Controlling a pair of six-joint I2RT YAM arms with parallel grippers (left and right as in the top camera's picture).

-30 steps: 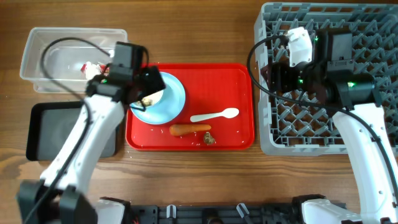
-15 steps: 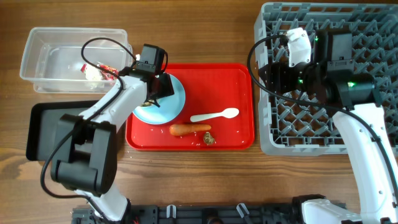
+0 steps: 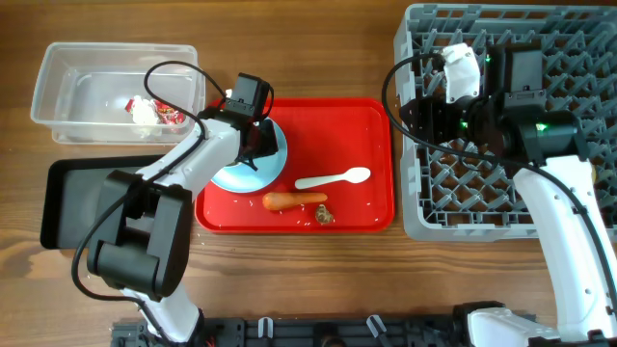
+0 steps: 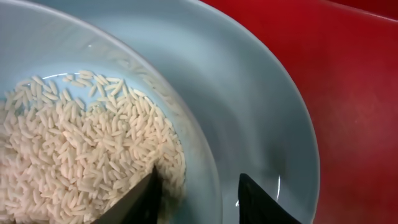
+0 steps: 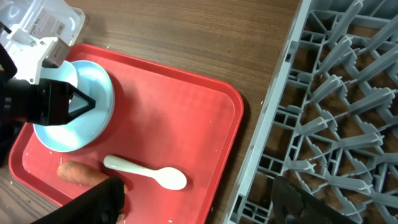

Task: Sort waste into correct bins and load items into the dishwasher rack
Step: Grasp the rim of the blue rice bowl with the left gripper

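Left gripper (image 4: 199,188) shifted right, angled down, astride bowl (image 4: 115,57) rim

Table (image 3: 318,58): brown wood-grain top, one surface, four items standing directly on it.

1. Clear tub (image 3: 116,47), rectangular, at 10 o'clock.
2. Black tray (image 3: 67,207), shallow, rectangular, at 8 o'clock, near the tub but apart from it.
3. Red tray (image 3: 337,135), at centre, just beside the black tray.
4. Rack (image 3: 463,229), grey, pegged, at 3 o'clock, a thin strip of wood separating it from the red tray.
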